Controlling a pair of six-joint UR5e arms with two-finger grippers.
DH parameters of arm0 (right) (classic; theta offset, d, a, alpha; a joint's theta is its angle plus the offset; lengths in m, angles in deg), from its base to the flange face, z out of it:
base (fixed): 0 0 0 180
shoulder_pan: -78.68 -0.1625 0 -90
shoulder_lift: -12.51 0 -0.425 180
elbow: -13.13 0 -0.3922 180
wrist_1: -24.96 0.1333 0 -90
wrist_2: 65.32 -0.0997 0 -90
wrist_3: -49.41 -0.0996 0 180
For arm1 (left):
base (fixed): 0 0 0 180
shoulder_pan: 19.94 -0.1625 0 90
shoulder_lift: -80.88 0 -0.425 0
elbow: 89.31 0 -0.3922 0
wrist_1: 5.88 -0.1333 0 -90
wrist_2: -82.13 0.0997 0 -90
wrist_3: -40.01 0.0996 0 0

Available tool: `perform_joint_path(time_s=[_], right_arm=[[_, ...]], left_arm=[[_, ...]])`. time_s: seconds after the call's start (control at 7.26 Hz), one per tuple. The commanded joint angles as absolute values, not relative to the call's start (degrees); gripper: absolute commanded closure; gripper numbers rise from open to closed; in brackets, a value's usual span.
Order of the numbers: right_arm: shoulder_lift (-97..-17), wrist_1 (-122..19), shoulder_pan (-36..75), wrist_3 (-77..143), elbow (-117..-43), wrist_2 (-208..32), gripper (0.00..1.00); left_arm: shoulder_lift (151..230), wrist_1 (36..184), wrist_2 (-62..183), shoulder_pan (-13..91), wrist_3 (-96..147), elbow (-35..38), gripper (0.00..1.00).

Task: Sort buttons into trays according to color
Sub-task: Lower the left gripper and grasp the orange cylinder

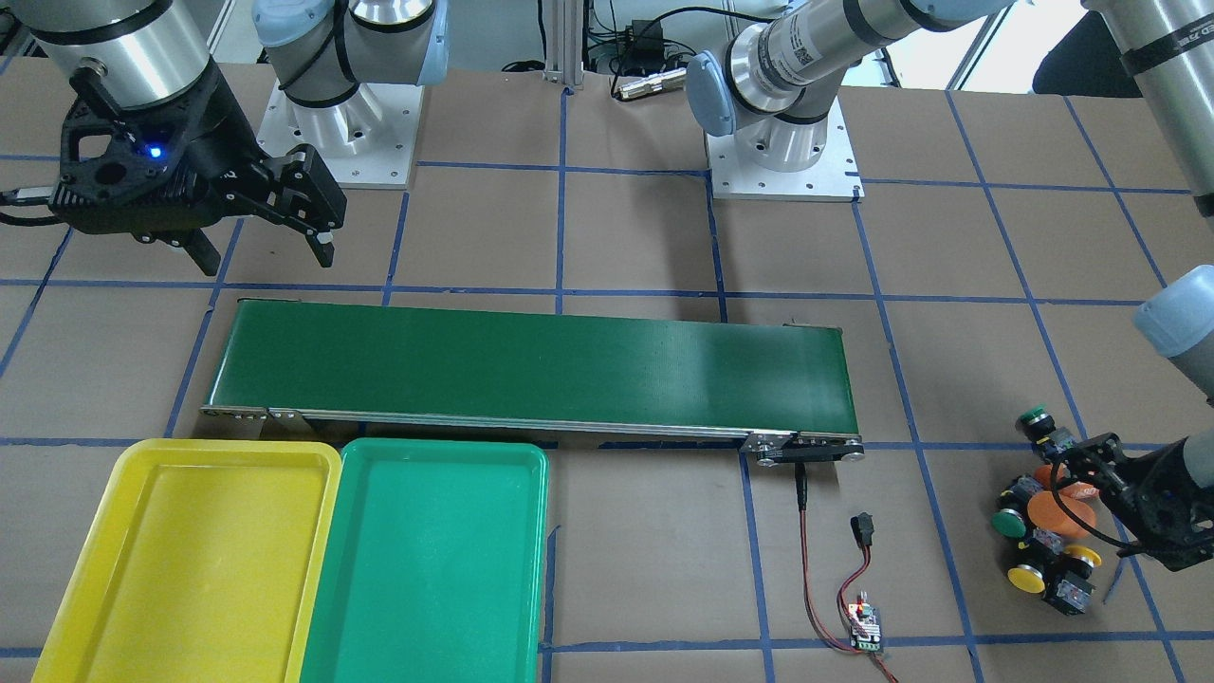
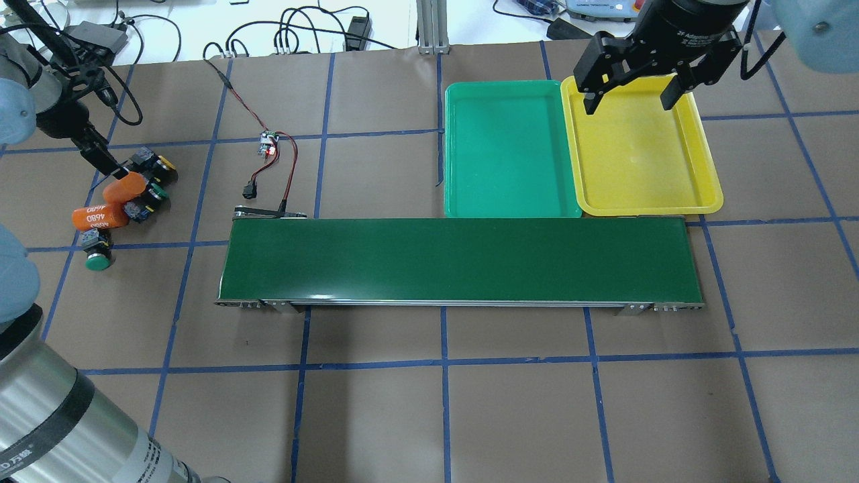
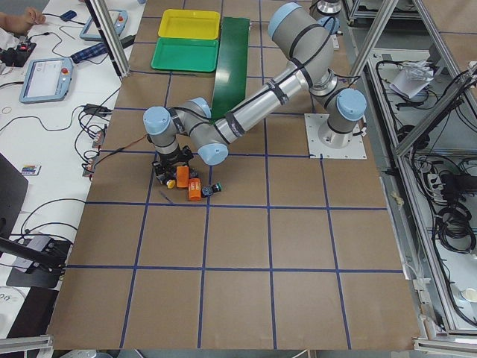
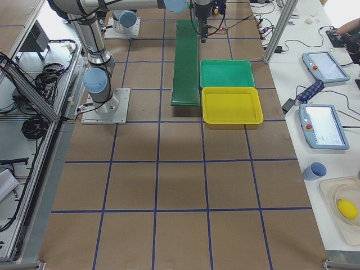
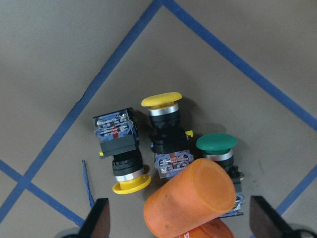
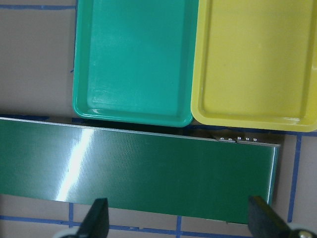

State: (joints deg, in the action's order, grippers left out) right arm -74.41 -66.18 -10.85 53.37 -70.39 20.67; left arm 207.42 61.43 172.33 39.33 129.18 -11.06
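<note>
The left gripper hangs with fingers spread wide, astride an orange cylinder without clamping it. It is over three buttons huddled on the table: one yellow button, another yellow button and a green button; the second green button lies just apart. Well away, alongside the belt, the green tray and yellow tray touch side by side, and the right gripper hangs high near them, wide open, holding nothing.

Green tray beside yellow tray
</note>
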Motion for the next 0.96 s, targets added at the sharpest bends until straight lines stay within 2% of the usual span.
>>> perform_joint_path(time_s=[0.0, 0.28, 0.41, 0.55, 0.69, 0.83], right_arm=[[-74.41, -66.18, -10.88, 53.36, -70.36, 20.63, 0.0], [-74.41, -66.18, -10.88, 53.36, -70.36, 20.63, 0.0], [-74.41, -66.18, -10.88, 53.36, -70.45, 20.63, 0.0], [-74.41, -66.18, -10.88, 53.36, -70.36, 20.63, 0.0], [-74.41, -66.18, -10.88, 53.36, -70.45, 20.63, 0.0], [-74.41, -66.18, -10.88, 53.36, -70.45, 20.63, 0.0]], left_arm=[[208.4, 62.32, 172.31, 38.59, 131.07, -10.65, 0.0], [209.46, 62.32, 167.95, 38.59, 130.98, -10.65, 0.0], [209.46, 62.41, 166.87, 38.94, 130.98, -10.38, 0.16], [209.46, 62.5, 166.77, 38.86, 130.98, -10.3, 0.42], [209.11, 63.02, 166.77, 38.94, 130.98, -10.47, 0.77], [208.41, 65.64, 166.94, 38.77, 130.89, -10.64, 0.99]])
